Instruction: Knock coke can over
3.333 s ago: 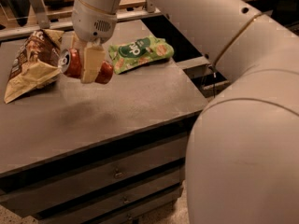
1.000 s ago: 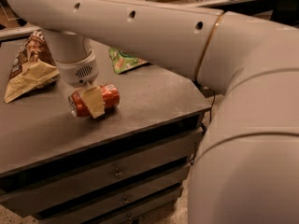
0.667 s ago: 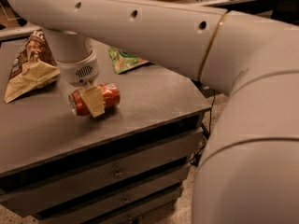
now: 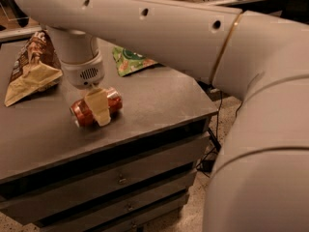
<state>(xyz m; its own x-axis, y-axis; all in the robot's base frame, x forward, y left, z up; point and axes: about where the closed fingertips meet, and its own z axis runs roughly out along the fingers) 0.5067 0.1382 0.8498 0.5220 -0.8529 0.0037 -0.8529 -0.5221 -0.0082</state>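
We see the coke can (image 4: 81, 114) lying on its side on the table (image 4: 159, 98), a little back from the front edge, with bare top running right toward the corner. The gripper (image 4: 99, 111) sits over the can's middle (whether it clamps the can or only straddles it, we cannot tell). A brown snack bag (image 4: 30, 69) lies near the left edge and a green bag (image 4: 133, 59) toward the back. The drawers (image 4: 120, 179) below are closed.
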